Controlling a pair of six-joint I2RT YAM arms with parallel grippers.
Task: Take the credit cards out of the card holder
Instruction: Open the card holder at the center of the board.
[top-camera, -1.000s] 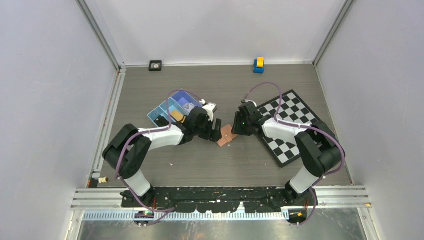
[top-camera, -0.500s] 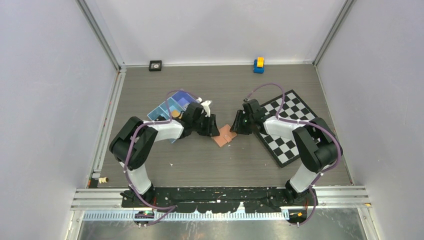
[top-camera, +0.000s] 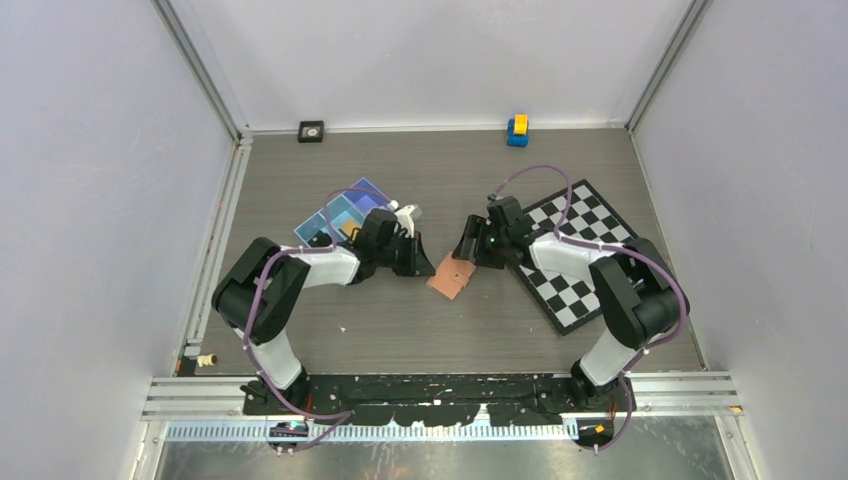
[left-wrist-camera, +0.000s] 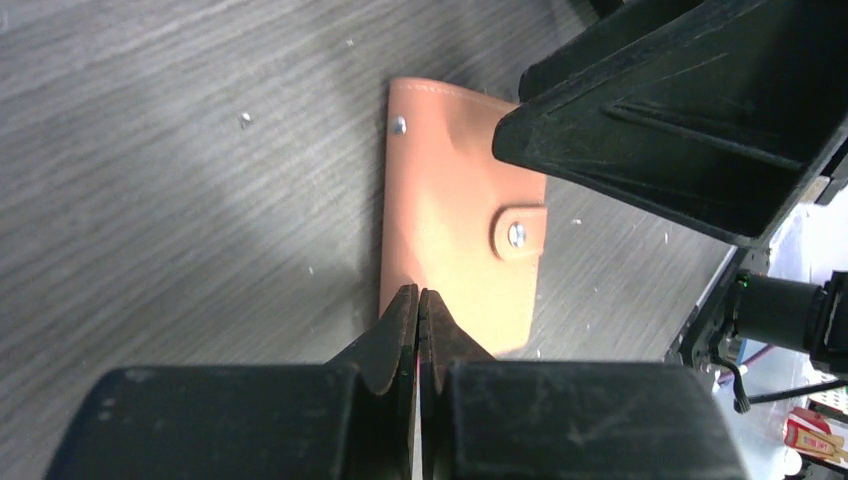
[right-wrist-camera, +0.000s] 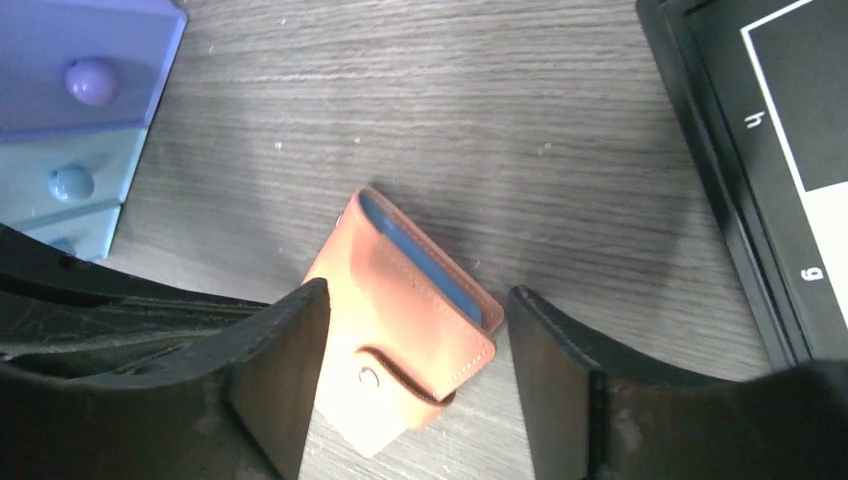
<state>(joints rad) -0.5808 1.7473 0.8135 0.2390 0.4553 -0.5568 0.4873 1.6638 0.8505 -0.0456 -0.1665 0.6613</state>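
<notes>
Two letters are the only writing I can read: "h" and "g", white on the black border of the checkered board (right-wrist-camera: 770, 200), right side of the right wrist view; card holder (top-camera: 449, 277) lies flat on the grey wood-grain table (top-camera: 400, 170), centre of the top view, between the two arms; tan leather, closed, snap tab with metal stud facing up; credit cards (right-wrist-camera: 425, 265) are inside it, only a blue edge shows in the holder's open mouth, count cannot be told; right gripper (right-wrist-camera: 417, 295) released, jaws spread wide, one finger on either side of the holder, lower centre of its own view; the finger at frame left overlaps the holder's edge, contact cannot be told; left gripper (left-wrist-camera: 418, 295) clenched, fingers pressed flat together, nothing seen between them; its tips sit at the holder's lower-left edge, lower centre of the left wrist view; whether they touch the leather cannot be told; in the top view the left gripper is just left of the holder, the right gripper just above and right of it; blue compartment tray (top-camera: 340, 215) upper left of centre, beside the left arm; checkered board right of centre, partly under the right arm; small blue and yellow toy (top-camera: 517, 130) and small black square item (top-camera: 311, 130) by the far wall, well apart from the holder.
</notes>
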